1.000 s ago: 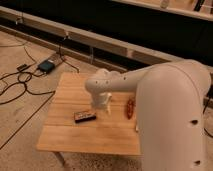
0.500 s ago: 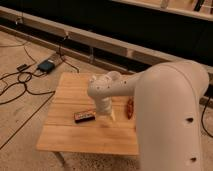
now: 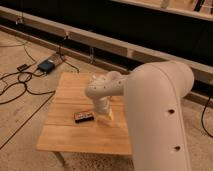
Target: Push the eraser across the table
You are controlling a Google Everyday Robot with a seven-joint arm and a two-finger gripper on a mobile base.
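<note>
Eraser (image 3: 84,116) is seen lying flat on the table (image 3: 67,135), a little left of the middle of the top and nearer to the near edge than to the far one. Its long side is turned roughly left to right, with the right end set slightly farther back, and a pale strip is shown on its dark upper face. The gripper (image 3: 108,115) is lowered to the tabletop just right of the eraser, at about the same depth. Whether the eraser's right end is touched by it cannot be told, since the two are very close together. The gripper is partly open; only a pale, blocky shape is made out below the wrist (image 3: 101,90). The wrist is held above the middle of the table and is joined to the thick white arm (image 3: 160,115), by which the right part of the table and much of the right side of the scene are covered. The tabletop is made of light wood planks, and the left part of it is left bare around the eraser. On the speckled floor (image 3: 20,130) to the left, dark cables (image 3: 20,87) are spread out, and a small bluish box (image 3: 47,65) is set beyond the table's far left corner. A long pale rail (image 3: 75,35) is run across the far side, with a dark background behind it.
</note>
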